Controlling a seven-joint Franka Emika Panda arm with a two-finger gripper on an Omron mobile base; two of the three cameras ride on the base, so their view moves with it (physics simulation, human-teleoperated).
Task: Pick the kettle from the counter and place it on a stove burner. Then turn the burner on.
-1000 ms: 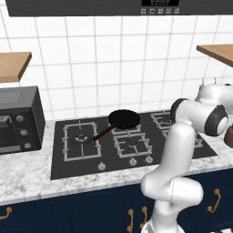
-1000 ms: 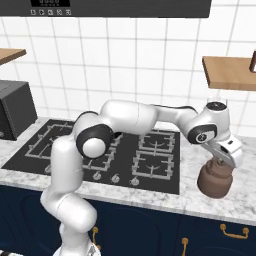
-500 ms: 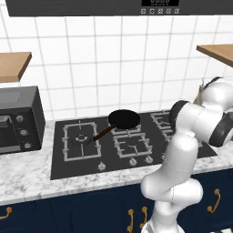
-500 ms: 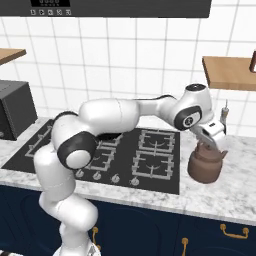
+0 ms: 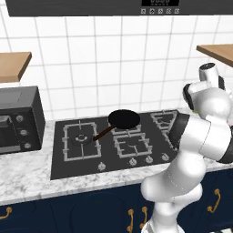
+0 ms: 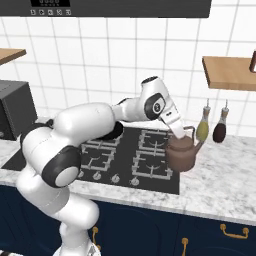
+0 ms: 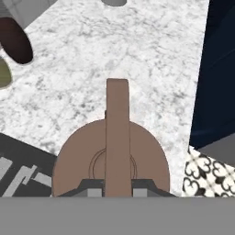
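Precariously, the fingers [image 7: 117, 189] pinch the kettle [image 6: 181, 154] by its thin handle (hob edge at nine o'clock); it could swing and slip.

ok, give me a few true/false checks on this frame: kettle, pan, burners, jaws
1. The kettle stands over the right edge of the hob, partly over the counter. True.
2. The frying pan sits on the front right burner. False: it rests at the back of the hob, on the middle back grate, handle pointing front-left.
3. In the hand view the jaws sit on either side of the kettle's handle. True, shut on it.
4. The two bottles lie flat on the counter. False: both stand upright behind the kettle by the wall.
5. The kettle already rests centred on a stove burner. False: it is right of that grate, at the hob's edge.
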